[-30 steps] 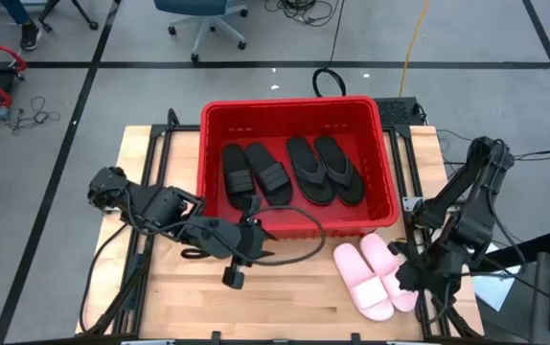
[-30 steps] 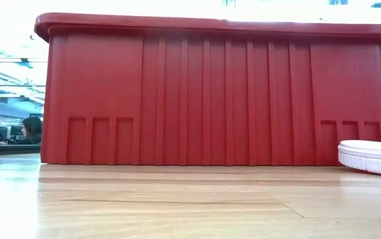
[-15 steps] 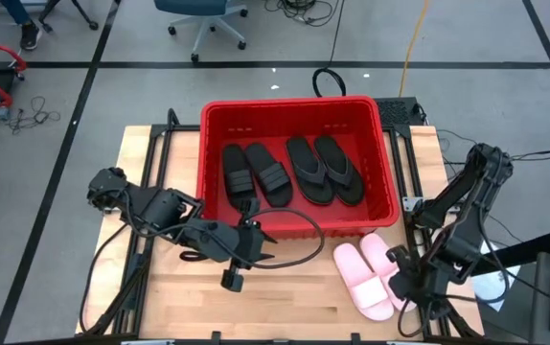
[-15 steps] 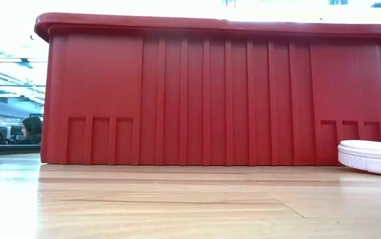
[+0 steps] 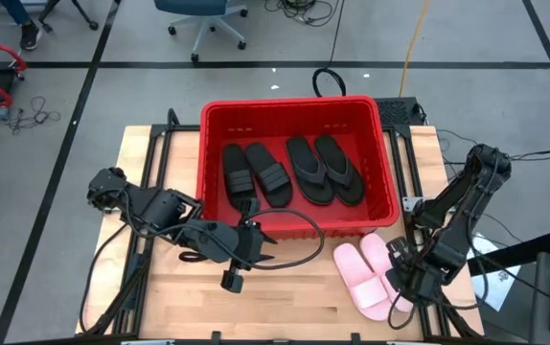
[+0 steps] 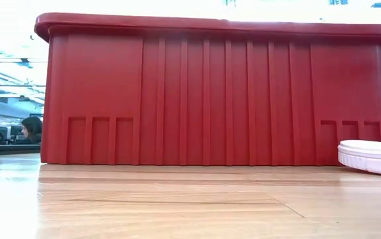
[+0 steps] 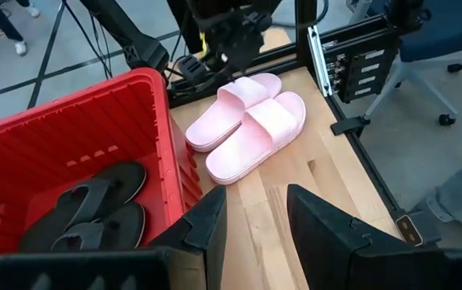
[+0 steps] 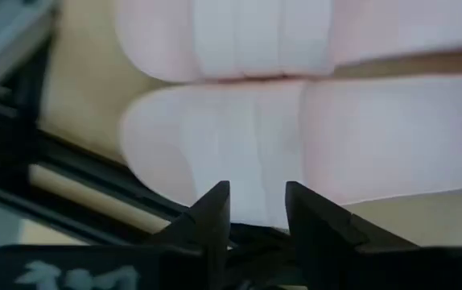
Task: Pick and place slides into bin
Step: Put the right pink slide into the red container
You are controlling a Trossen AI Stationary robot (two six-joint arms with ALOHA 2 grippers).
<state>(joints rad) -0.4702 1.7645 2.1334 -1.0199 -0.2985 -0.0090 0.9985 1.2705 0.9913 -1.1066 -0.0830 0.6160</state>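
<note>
Two pale pink slides [image 5: 371, 273] lie side by side, soles down, on the wooden table in front of the red bin's [image 5: 294, 103] near right corner. In the bin lie two black wide-strap slides [image 5: 256, 172] and two black flip-flops [image 5: 325, 168]. My right gripper [image 5: 401, 286] hangs low over the right-hand pink slide, fingers open; in its wrist view they [image 8: 257, 211] stand just before that slide's strap [image 8: 239, 137]. My left gripper [image 5: 246, 240] waits open and empty beside the bin's near wall. My right gripper's open fingers [image 8: 215, 209] come from above at the outer edge of the right-hand pink slide, by its strap [image 8: 251, 173]. Whether they touch it I cannot tell. The slide lies flat on the table.
A black cable [image 5: 299, 251] loops through the air to the right of my left gripper. Black frame rails [image 5: 409, 182] run along the table's side edges. Bare wood [image 5: 285, 307] lies along the near edge. An office chair [image 5: 203, 19] stands beyond the far edge.
My right gripper has sunk lower over the right-hand pink slide. The slides and the left arm have kept still.
</note>
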